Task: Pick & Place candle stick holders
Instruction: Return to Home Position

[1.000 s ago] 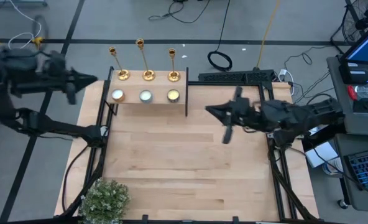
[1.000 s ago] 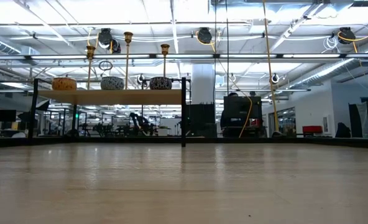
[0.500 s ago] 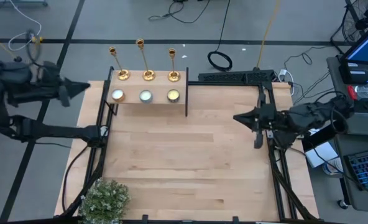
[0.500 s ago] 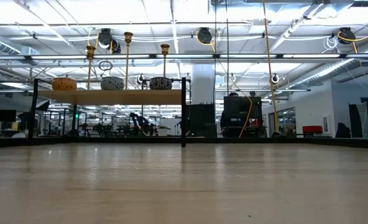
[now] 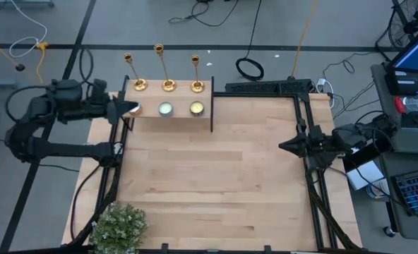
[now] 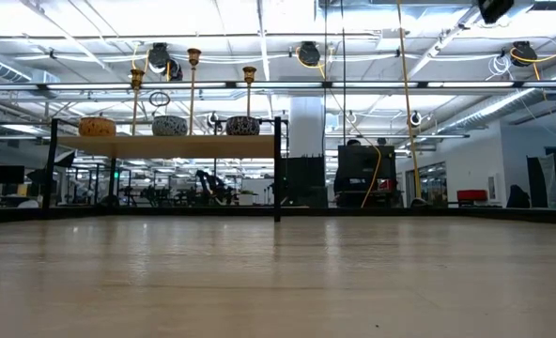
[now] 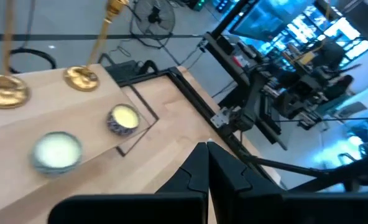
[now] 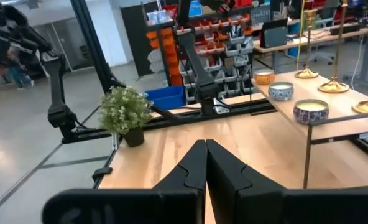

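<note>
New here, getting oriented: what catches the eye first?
Three gold candle stick holders stand in a row on the shelf at the table's far edge, small candles before them. The left gripper hangs shut by the shelf's left end, the right gripper shut at the right edge.

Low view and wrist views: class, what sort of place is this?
Probably a robotics lab or workshop: exposed ceiling with strip lights, shelves of red parts bins, loose cables on the floor.

A robotics lab: bare ceiling pipes (image 6: 259, 86), racks of parts bins (image 8: 234, 31), monitors (image 5: 415, 48), floor cables (image 5: 250, 68).
</note>
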